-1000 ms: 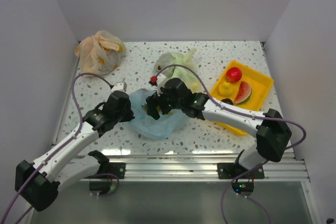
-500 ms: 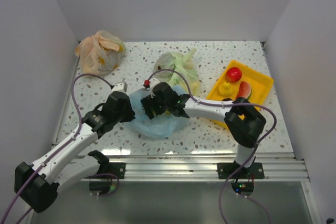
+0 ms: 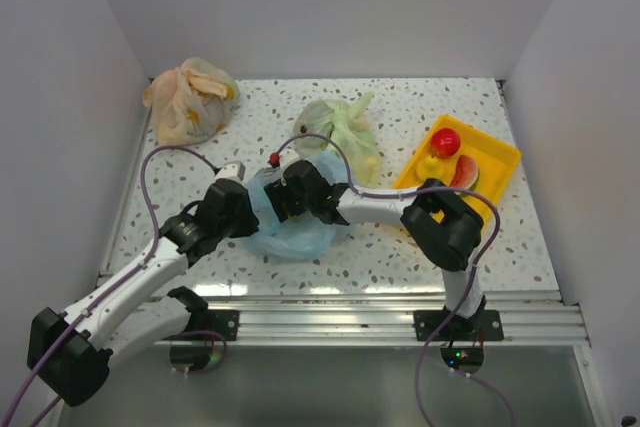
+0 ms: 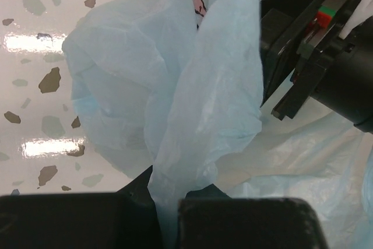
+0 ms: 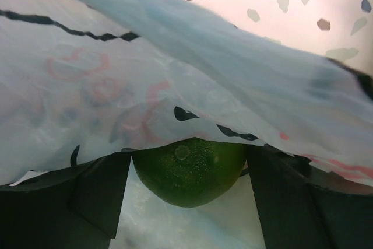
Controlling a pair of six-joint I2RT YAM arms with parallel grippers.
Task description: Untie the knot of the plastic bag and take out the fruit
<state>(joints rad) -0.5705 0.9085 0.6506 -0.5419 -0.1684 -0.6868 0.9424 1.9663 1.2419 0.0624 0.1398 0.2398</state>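
Note:
The light blue plastic bag (image 3: 300,235) lies slumped at the table's centre, with a white-and-pink printed patch (image 5: 105,97). My left gripper (image 3: 243,209) is at the bag's left edge, shut on a gathered strip of its plastic (image 4: 192,115); in the left wrist view the jaws (image 4: 169,205) pinch it. No tied knot shows. My right gripper (image 3: 286,201) reaches into the bag from the right. In the right wrist view its fingers (image 5: 187,161) press both sides of a green round fruit (image 5: 189,180) under the plastic. The red apple (image 3: 446,141), yellow pear (image 3: 430,165) and watermelon slice (image 3: 463,176) lie in the yellow tray (image 3: 502,157).
A pale green bag (image 3: 342,127) sits just behind the blue bag. An orange bag (image 3: 190,99) sits at the back left. White walls close in the speckled table on three sides. The right arm's black body (image 4: 326,56) crowds the left wrist view.
My right gripper has pushed leftward, deeper into the blue bag, and the right arm's elbow has swung in toward the centre. The left arm has barely moved and keeps its hold.

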